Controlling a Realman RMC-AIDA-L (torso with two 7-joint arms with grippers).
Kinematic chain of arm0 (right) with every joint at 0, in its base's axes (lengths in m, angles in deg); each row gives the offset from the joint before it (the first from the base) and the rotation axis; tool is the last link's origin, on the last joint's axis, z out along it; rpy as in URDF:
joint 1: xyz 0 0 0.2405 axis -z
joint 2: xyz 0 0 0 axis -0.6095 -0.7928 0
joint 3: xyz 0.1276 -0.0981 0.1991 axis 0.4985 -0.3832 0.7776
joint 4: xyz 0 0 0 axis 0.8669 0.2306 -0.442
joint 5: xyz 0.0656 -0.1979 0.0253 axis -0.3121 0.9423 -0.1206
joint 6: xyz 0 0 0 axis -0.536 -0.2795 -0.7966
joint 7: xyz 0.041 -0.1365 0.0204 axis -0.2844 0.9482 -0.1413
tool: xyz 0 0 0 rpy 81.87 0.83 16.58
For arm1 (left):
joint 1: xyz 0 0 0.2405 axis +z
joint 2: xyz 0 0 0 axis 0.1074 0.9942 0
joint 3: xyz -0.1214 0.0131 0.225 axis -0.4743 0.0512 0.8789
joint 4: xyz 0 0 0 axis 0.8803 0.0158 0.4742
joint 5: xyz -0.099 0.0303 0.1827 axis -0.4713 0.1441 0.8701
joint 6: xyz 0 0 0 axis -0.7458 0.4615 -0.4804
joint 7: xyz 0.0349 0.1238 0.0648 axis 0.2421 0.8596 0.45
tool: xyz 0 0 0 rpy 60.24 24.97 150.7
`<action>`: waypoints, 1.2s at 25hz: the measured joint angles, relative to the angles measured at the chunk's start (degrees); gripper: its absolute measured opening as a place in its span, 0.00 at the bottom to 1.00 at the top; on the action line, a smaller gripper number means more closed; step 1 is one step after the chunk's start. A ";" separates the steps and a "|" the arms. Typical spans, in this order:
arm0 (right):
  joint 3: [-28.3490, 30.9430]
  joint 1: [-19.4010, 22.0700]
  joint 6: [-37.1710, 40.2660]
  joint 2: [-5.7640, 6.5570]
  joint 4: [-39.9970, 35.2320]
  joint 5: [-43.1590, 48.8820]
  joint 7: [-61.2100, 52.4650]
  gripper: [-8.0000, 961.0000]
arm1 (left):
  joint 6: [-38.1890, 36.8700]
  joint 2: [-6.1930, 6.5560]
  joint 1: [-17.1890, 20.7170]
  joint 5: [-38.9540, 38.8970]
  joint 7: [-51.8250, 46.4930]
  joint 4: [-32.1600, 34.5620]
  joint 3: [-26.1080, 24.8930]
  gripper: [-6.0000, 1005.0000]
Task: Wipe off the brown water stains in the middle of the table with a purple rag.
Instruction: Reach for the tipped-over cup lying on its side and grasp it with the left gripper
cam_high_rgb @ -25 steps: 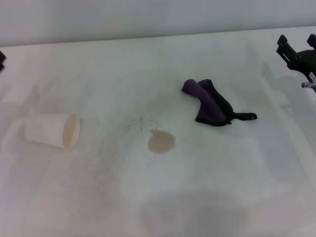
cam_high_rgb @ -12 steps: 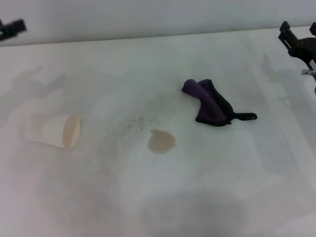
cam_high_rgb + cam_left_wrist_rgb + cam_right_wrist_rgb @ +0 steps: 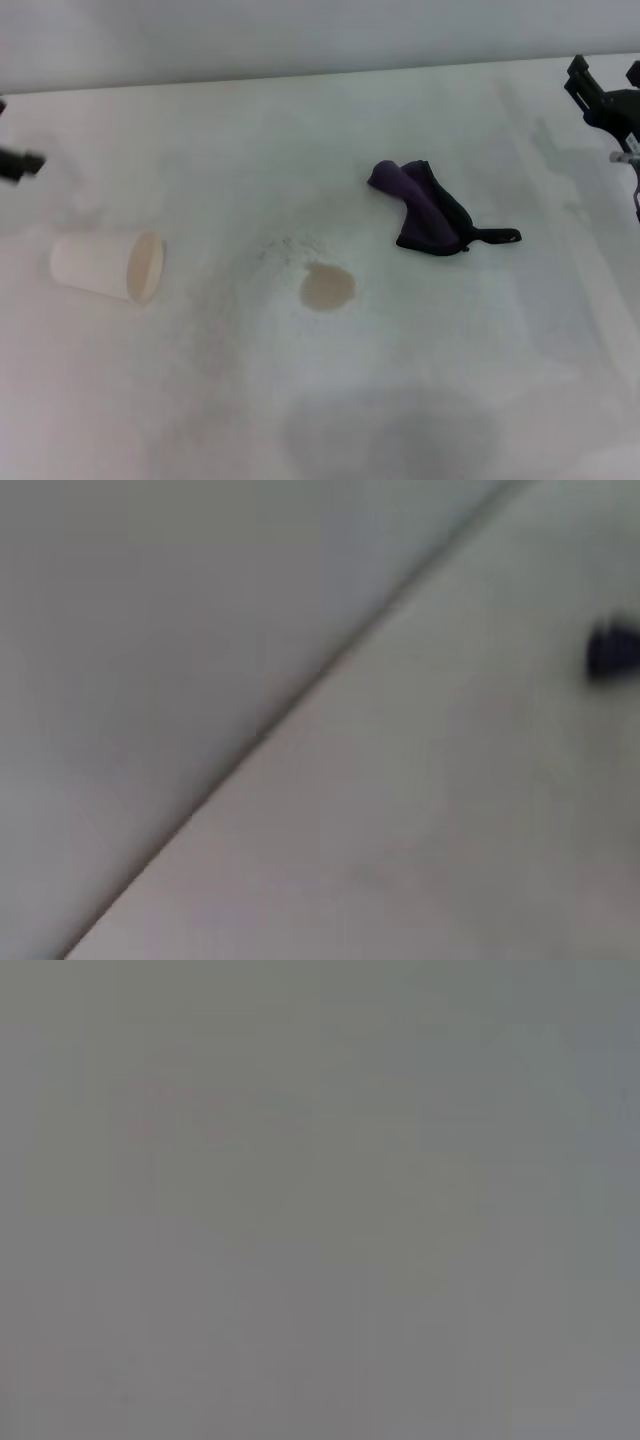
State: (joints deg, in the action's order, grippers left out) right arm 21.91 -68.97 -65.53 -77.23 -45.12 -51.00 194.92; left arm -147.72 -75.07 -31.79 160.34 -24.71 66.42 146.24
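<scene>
Brown stain mid-counter, purple rag beside it, both end effectors off at the edges.

Small light tan-brown oval water stain (image 3: pixel 327 287) lying near the middle of the broad matte white counter (image 3: pixel 300 400), with faint grey speckles (image 3: pixel 290 247) just beyond it. Small dark purple soft rag with black edging (image 3: pixel 425 207) crumpled on the counter close to the stain on the robot's right and a little farther back, not touching it, thin black loop (image 3: pixel 497 237) trailing out to the right. White paper cup (image 3: pixel 107 266) tipped on its side well apart on the left, mouth facing the stain. Left end effector (image 3: pixel 18 163) barely showing at the left edge above the cup, opening impossible to tell. Right end effector (image 3: pixel 610 95) at the far right edge, black fingers spread wide, holding nothing, well away from the rag.
</scene>
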 joint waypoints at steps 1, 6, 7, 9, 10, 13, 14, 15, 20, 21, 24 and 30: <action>-0.01 0.04 -0.02 0.00 0.24 0.01 0.00 0.90 | -0.28 -0.57 -0.13 3.06 0.93 1.30 1.62 0.88; -0.22 0.52 -0.11 0.00 1.09 0.09 0.00 0.90 | -0.62 -4.00 0.08 9.06 6.38 5.51 7.31 0.88; -0.15 0.68 -0.11 0.00 1.21 0.09 0.00 0.90 | -0.65 -4.80 0.25 10.01 7.56 6.35 7.91 0.88; -0.08 0.94 -0.11 0.00 1.35 0.11 0.00 0.90 | -1.00 -6.72 0.78 12.45 10.18 8.08 9.38 0.88; -0.08 1.10 -0.11 0.00 1.35 0.12 0.00 0.90 | -1.08 -7.55 1.01 13.33 11.61 8.56 9.91 0.88; -0.14 1.67 -0.12 0.00 1.37 0.12 0.00 0.90 | -1.34 -9.65 1.60 15.63 15.53 9.19 11.66 0.88; -0.18 1.78 -0.12 0.00 1.37 0.12 0.00 0.90 | -1.36 -10.17 1.76 16.41 15.99 9.37 12.24 0.88; -0.22 1.91 -0.12 0.00 1.37 0.12 0.00 0.90 | -1.39 -10.68 1.98 17.17 16.22 9.59 12.87 0.88; -0.49 2.13 -0.12 0.00 1.47 0.29 0.00 0.90 | -1.06 -12.13 2.80 18.48 17.21 9.66 14.17 0.88; -0.52 2.13 -0.12 0.00 1.47 0.29 0.00 0.90 | -0.70 -12.50 3.02 18.67 17.42 9.54 14.27 0.88; -0.74 2.15 -0.12 0.00 1.47 0.32 0.00 0.90 | 0.73 -13.45 3.76 18.84 18.11 8.99 14.28 0.88; -0.88 2.41 -0.09 0.00 1.46 0.40 0.00 0.90 | 3.70 -14.96 4.78 19.62 20.21 6.67 14.32 0.88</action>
State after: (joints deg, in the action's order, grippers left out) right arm 21.03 -66.57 -65.62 -77.23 -43.66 -50.61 194.92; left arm -144.02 -90.03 -27.02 179.96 -4.50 73.09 160.56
